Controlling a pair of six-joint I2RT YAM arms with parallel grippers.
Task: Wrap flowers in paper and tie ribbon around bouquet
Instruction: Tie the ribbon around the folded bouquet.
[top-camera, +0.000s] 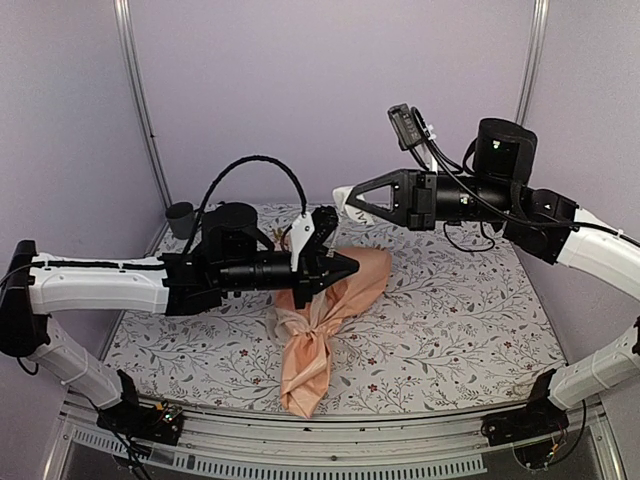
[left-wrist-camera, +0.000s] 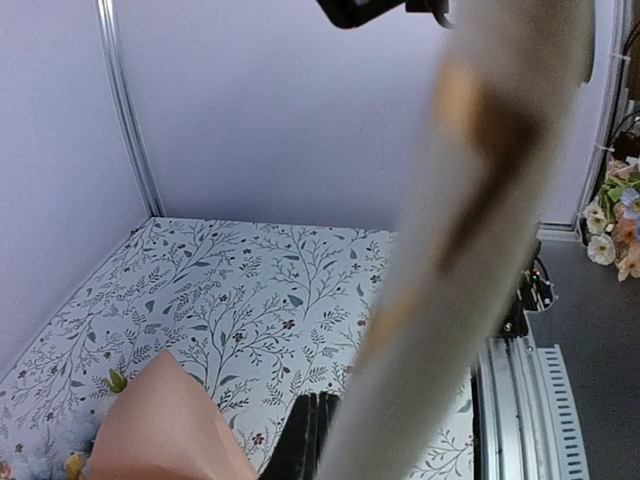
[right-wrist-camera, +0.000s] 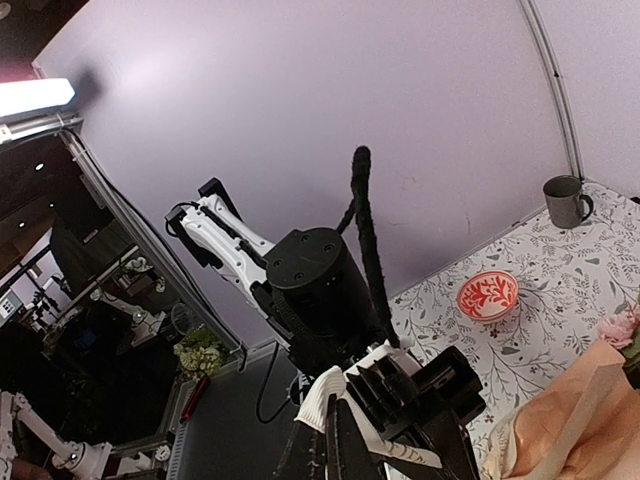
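1. The peach-orange paper-wrapped bouquet (top-camera: 335, 300) of mixed flowers lies mid-table on the leaf-printed tablecloth (top-camera: 450, 320).
2. Left gripper (top-camera: 352, 268) hovers just above it, fingers together.
3. Right gripper (top-camera: 342, 198), raised behind, fingers pinched on the narrow cream-white ribbon (right-wrist-camera: 317, 405).

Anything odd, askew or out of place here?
Yes: a blurred cream band, probably the ribbon, runs right across the left wrist view and blocks much of it. The bouquet lies wrapped on the tablecloth, nothing spilled.
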